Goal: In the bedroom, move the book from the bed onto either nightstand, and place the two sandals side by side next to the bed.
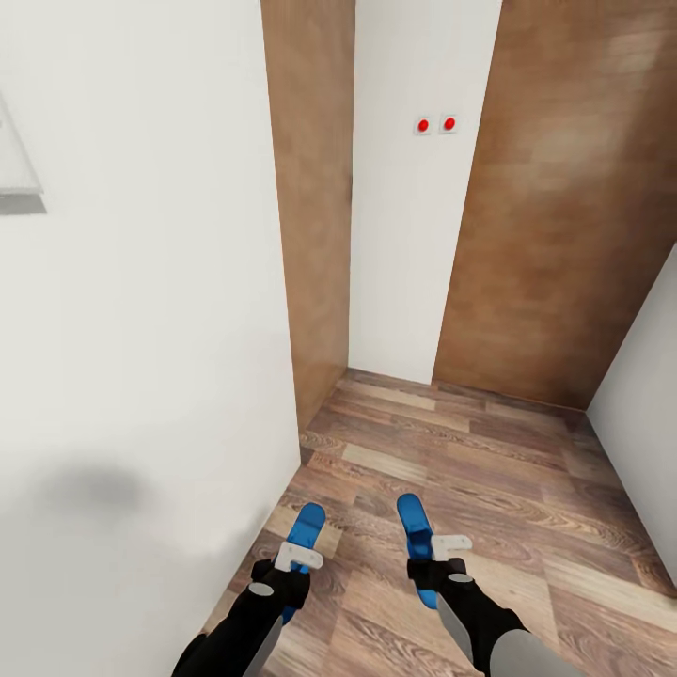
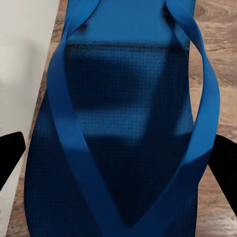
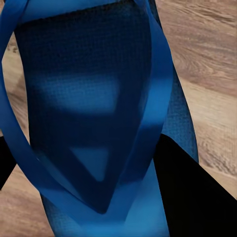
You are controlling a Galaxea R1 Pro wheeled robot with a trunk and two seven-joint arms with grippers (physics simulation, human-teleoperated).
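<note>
Carrying: one blue sandal per arm, so the pair travels together.
Left gripper (image 1: 297, 557): fingers clenched on left sandal (image 1: 303, 533), lower centre-left of frame.
Right gripper (image 1: 440, 550): grasping right sandal (image 1: 415, 531), lower centre.
Setting: wood floor (image 1: 489, 470), white wall (image 1: 141, 329); bed unseen.

No lettering, brand, number or sign is showing legibly in any of the views. The wall plate (image 1: 435, 124) is carrying two red dots and no readable mark. The blue sandals' (image 2: 123, 128) straps and footbeds are showing only plain colour and a fine weave, with no logo or size stamp.
</note>
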